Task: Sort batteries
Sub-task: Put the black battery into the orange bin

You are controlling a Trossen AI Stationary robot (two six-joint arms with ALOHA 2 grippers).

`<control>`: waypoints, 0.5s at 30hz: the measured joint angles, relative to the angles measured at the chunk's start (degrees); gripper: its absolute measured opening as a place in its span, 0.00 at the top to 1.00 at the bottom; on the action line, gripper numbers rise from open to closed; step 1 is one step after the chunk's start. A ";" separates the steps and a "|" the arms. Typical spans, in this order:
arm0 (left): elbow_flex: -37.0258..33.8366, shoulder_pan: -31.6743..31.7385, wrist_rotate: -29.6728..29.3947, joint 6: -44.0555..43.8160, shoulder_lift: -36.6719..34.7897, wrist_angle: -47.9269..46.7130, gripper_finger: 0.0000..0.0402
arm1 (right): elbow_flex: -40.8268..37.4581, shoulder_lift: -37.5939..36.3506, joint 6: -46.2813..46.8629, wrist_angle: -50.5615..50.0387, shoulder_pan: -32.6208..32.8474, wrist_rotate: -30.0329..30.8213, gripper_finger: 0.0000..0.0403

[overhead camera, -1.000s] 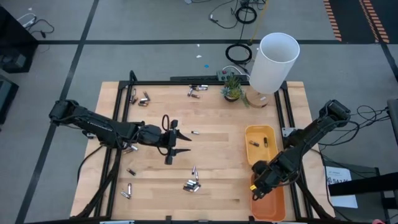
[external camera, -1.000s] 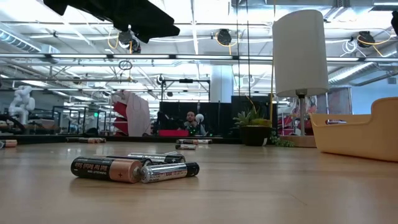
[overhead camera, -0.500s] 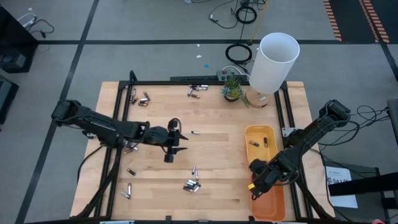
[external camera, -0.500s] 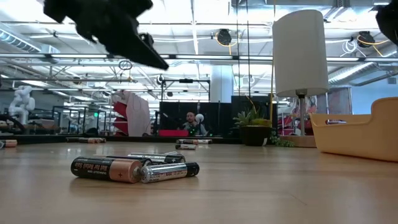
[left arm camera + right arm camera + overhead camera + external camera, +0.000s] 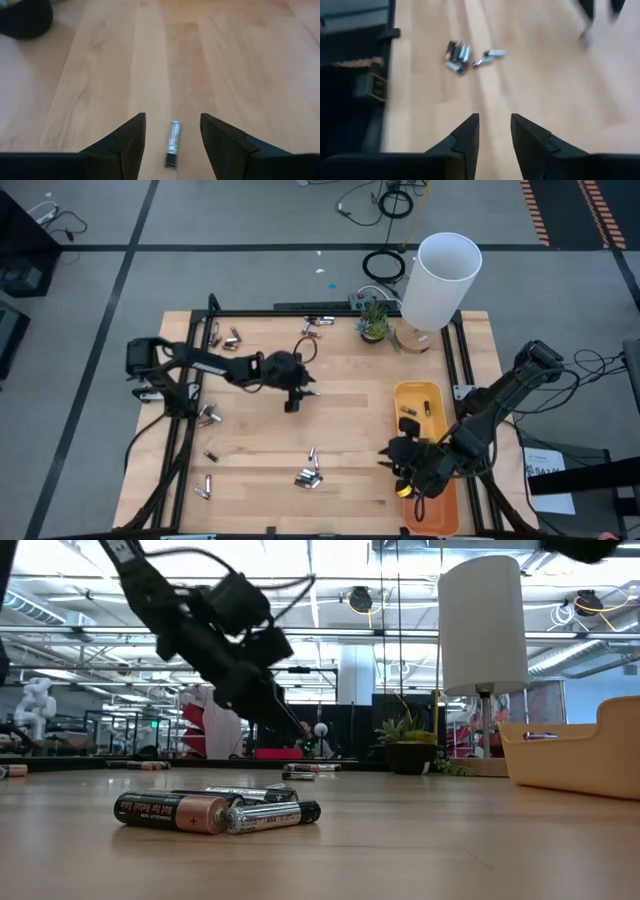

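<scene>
Small silvery and dark batteries lie scattered on the wooden table [image 5: 350,370]. A cluster [image 5: 308,478] rests near the near edge and shows up close in the low view [image 5: 215,812]. My left gripper [image 5: 303,393] is open at mid-table, above one silvery battery [image 5: 172,144] that lies flat between its fingers [image 5: 172,117], untouched. My right gripper [image 5: 388,458] is open and empty [image 5: 495,117], hovering just left of the orange tray [image 5: 440,505]. It faces the cluster [image 5: 457,52]. Two batteries [image 5: 407,410] lie in the yellow tray [image 5: 436,392].
A white lamp [image 5: 440,280] and a small plant [image 5: 372,318] stand at the far edge. More batteries lie near the far edge [image 5: 315,323], the far left [image 5: 232,337] and the near left [image 5: 203,485]. Bare wood lies between the two grippers.
My left gripper has moved toward the far edge and to the right, and has come down over the lone battery at mid-table. My right gripper has moved from over the orange tray toward the table's left. No battery has moved.
</scene>
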 joint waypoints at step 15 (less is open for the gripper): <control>1.18 3.21 2.15 -2.46 8.60 0.05 0.51 | -9.21 0.35 -13.16 9.49 -0.10 14.24 0.75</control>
